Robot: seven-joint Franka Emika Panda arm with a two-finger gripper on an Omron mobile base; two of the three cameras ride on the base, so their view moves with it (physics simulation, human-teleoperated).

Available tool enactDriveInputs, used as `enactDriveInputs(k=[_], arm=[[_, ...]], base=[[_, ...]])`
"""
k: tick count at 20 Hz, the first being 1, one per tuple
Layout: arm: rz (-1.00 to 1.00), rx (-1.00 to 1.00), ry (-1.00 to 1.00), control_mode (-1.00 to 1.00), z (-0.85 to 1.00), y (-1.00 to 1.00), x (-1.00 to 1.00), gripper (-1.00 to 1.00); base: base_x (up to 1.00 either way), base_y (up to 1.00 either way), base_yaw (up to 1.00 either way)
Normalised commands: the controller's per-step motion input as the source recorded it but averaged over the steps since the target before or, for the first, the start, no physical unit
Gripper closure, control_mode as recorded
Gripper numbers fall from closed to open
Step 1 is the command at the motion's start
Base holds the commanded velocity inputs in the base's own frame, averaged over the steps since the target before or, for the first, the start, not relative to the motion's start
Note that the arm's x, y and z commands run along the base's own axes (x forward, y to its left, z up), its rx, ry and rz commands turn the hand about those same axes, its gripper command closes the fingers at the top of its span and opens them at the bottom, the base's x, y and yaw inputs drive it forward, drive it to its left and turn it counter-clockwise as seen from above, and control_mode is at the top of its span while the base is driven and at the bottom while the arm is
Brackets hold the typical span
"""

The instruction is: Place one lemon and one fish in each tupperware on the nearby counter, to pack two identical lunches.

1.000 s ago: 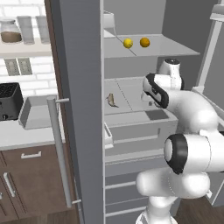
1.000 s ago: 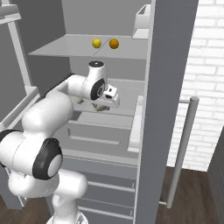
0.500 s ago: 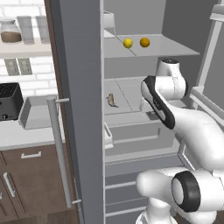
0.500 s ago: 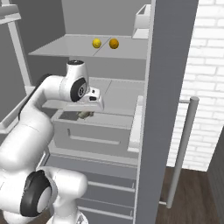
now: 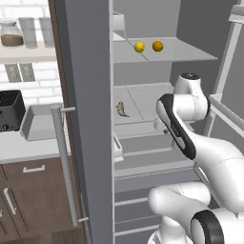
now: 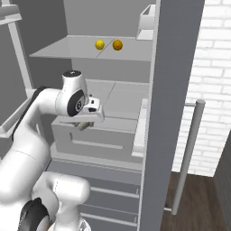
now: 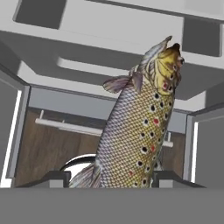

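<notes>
Fish: two; one spotted fish clamped in the tool, the other lying on the middle fridge shelf
Held fish axis: runs lengthwise away from the tool, head at the far end, in the hand view
Fruits: a lemon and an orange, side by side on the upper shelf
Tupperware: one tray on the desk, beside a black toaster
Tool location: in front of the fridge drawer

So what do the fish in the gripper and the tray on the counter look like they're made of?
Fish: looks like real scaly skin, glossy, with dark and red spots, held in the gripper.
Tray: probably plastic, a matte, even light grey, with rounded corners.
</notes>
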Motion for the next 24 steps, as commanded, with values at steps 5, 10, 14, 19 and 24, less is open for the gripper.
enactDriveInputs(k=[5, 10, 14, 19, 24], arm=[[0.00, 0.00, 0.00, 1.00, 0.00, 0.00, -0.07, 1.00], [0.00, 0.00, 0.00, 1.00, 0.00, 0.00, 0.00, 1.00], [0.00, 0.00, 0.00, 1.00, 0.00, 0.00, 0.00, 1.00], [0.00, 0.00, 0.00, 1.00, 0.00, 0.00, 0.00, 1.00], [0.00, 0.00, 0.00, 1.00, 0.00, 0.00, 0.00, 1.00]], base=[[-0.72, 0.03, 0.01], [-1.00, 0.26, 0.00], [-0.96, 0.89, 0.21], [-0.17, 1.00, 0.58], [0.04, 0.94, 0.52]])
